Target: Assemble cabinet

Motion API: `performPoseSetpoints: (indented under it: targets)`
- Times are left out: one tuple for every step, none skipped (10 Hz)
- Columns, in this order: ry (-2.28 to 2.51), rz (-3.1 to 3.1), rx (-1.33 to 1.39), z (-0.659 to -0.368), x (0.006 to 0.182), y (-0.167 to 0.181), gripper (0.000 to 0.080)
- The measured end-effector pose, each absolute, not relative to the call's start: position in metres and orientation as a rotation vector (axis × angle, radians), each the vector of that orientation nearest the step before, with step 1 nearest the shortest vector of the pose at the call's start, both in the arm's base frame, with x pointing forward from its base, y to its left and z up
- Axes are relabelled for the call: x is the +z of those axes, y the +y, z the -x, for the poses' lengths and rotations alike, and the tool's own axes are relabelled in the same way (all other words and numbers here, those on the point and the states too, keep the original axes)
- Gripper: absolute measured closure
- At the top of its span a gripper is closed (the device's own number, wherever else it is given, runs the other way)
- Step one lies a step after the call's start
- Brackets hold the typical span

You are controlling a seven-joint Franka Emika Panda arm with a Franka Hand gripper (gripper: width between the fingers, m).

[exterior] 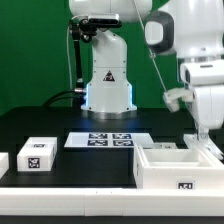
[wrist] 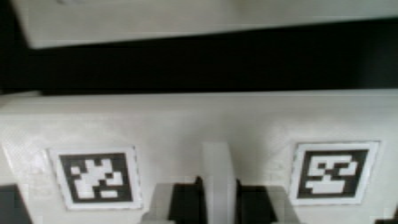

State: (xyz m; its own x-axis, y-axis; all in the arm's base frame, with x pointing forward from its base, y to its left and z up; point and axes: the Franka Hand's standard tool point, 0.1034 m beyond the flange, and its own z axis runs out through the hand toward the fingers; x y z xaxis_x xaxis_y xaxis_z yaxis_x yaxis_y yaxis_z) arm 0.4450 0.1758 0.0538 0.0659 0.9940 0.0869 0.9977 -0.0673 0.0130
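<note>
The cabinet is a large white open box with a tag on its front, at the exterior view's right front of the black table. My gripper reaches straight down onto a separate white part just beyond it. In the wrist view that separate part fills the lower frame, with two black-and-white tags on it. My gripper has its dark pads pressed on both sides of a thin white upright strip of that part. The jaws stand narrow and closed on that strip.
The marker board lies flat mid-table in front of the arm's base. A small white tagged block sits at the exterior view's left, and another is cut off at the left edge. A further white part shows beyond the cabinet.
</note>
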Motion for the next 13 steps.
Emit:
performPoseSetpoints:
  targets:
    - [-2.13, 2.258, -0.101, -0.447, 0.064, 0.167, 0.0738]
    - [-2.141, 2.267, -0.082, -0.45, 0.076, 0.157, 0.0738]
    - [-2.144, 2.277, -0.086, -0.453, 0.082, 0.151, 0.0738]
    - [-2.152, 2.268, -0.077, -0.452, 0.08, 0.142, 0.0738]
    - [-2.141, 2.275, -0.075, -0.452, 0.077, 0.137, 0.0738]
    - [-2.129, 2.274, -0.062, -0.45, 0.071, 0.133, 0.0738]
    - [-2.128, 2.267, -0.055, -0.45, 0.067, 0.13, 0.0738]
    - [-2.123, 2.271, -0.053, -0.451, 0.066, 0.128, 0.0738]
    - [-2.123, 2.27, -0.05, -0.45, 0.066, 0.128, 0.0738]
    - [-2.122, 2.27, -0.05, -0.45, 0.065, 0.128, 0.0738]
    - [-2.122, 2.269, -0.049, -0.45, 0.065, 0.128, 0.0738]
    - [-2.131, 2.261, -0.05, -0.451, 0.065, 0.128, 0.0738]
    - [-2.163, 2.238, -0.063, -0.457, 0.068, 0.127, 0.0738]
